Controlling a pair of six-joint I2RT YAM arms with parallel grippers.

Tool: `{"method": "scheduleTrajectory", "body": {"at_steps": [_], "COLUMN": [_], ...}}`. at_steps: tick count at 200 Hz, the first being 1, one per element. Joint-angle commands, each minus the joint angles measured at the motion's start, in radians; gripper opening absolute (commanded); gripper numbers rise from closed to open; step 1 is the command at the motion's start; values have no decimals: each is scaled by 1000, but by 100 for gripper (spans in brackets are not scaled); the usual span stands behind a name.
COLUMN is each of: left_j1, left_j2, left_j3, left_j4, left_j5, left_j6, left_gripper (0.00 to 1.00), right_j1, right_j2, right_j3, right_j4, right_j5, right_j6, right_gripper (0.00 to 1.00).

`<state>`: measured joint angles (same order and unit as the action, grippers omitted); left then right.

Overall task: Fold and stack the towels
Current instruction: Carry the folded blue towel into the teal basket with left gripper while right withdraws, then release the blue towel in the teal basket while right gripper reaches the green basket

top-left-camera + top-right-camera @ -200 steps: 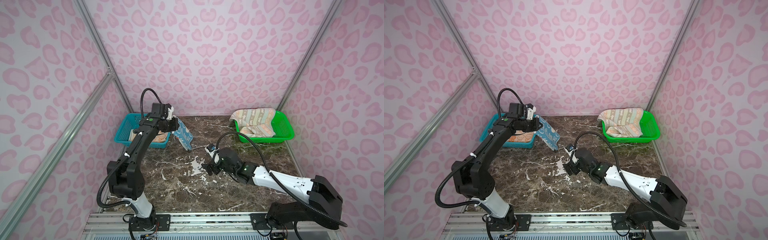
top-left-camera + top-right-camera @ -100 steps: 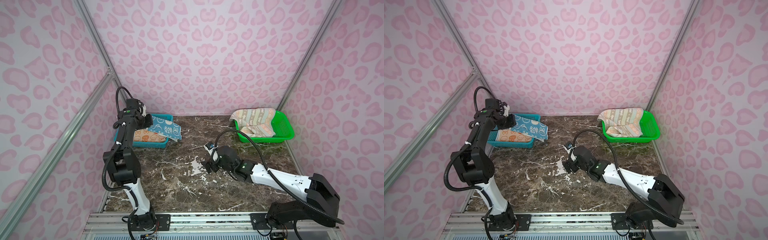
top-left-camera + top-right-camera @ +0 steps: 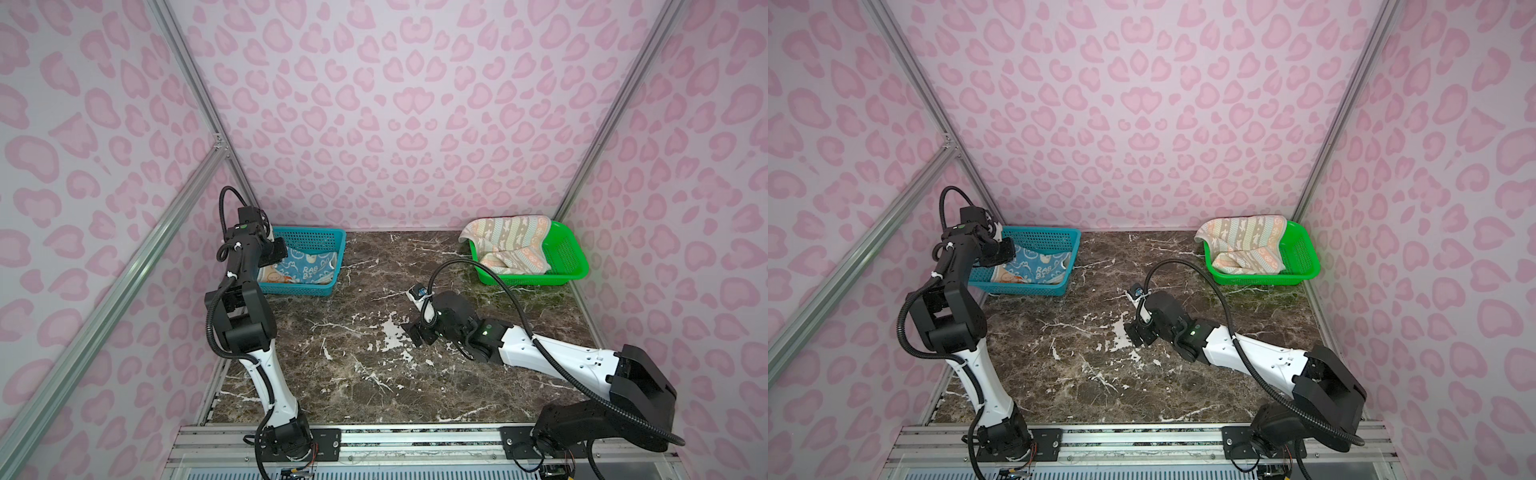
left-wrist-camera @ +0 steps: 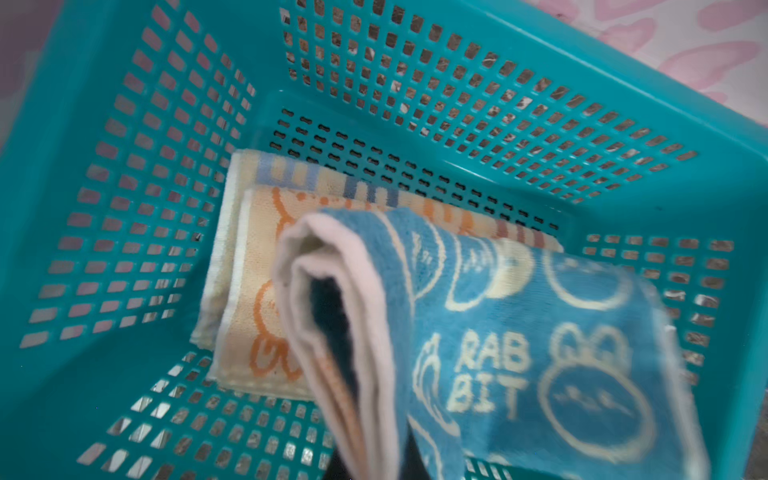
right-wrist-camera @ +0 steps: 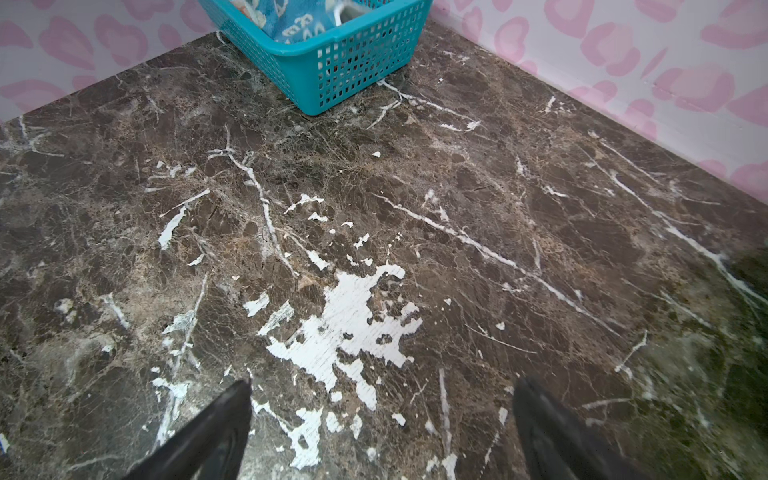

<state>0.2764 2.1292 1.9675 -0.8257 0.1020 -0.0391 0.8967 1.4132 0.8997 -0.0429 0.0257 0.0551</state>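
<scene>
A folded blue "RABBIT" towel (image 4: 519,353) hangs inside the blue basket (image 3: 328,241), and my left gripper (image 3: 276,254) is shut on its folded edge. The cloth hides most of the fingers in the left wrist view. Beneath it lie a folded orange towel with cartoon faces (image 4: 257,291) and, under that, one with orange and blue stripes (image 4: 291,174). Both top views show the blue towel (image 3: 1044,268) over this stack. A chevron-striped towel (image 3: 507,245) lies crumpled in the green basket (image 3: 569,266). My right gripper (image 5: 382,395) stands open well above bare marble at mid-table (image 3: 417,332).
The blue basket (image 3: 1059,286) sits at the back left against the wall and the green basket (image 3: 1304,266) at the back right. The marble tabletop (image 3: 353,374) has worn white patches. Pink patterned walls close in on three sides.
My left arm swung the blue towel from over the table beside the basket back to the left and lowered it into the blue basket. The right arm barely moved.
</scene>
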Motion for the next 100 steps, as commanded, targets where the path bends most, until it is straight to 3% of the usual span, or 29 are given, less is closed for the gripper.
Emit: {"method": "scheduleTrajectory", "body": {"at_steps": [1, 11, 27, 53, 100], "left_j1": [1, 2, 1, 1, 1], "left_j2": [41, 60, 77, 30, -106], "left_j3": [45, 74, 113, 89, 4], "left_j4": [5, -3, -16, 24, 88], "left_j5": [-47, -55, -56, 2, 20], "left_j6": [27, 22, -3, -48, -80], "left_gripper": [3, 8, 26, 73, 76], "right_j1": [1, 0, 0, 1, 0], "right_j2": [7, 8, 9, 8, 20], "right_j3": [5, 5, 7, 5, 5], "right_j4": [3, 3, -4, 6, 21], "right_j5": [9, 8, 8, 10, -7], "right_j6": [-9, -9, -9, -9, -6], "right_gripper": [99, 99, 99, 99, 99]}}
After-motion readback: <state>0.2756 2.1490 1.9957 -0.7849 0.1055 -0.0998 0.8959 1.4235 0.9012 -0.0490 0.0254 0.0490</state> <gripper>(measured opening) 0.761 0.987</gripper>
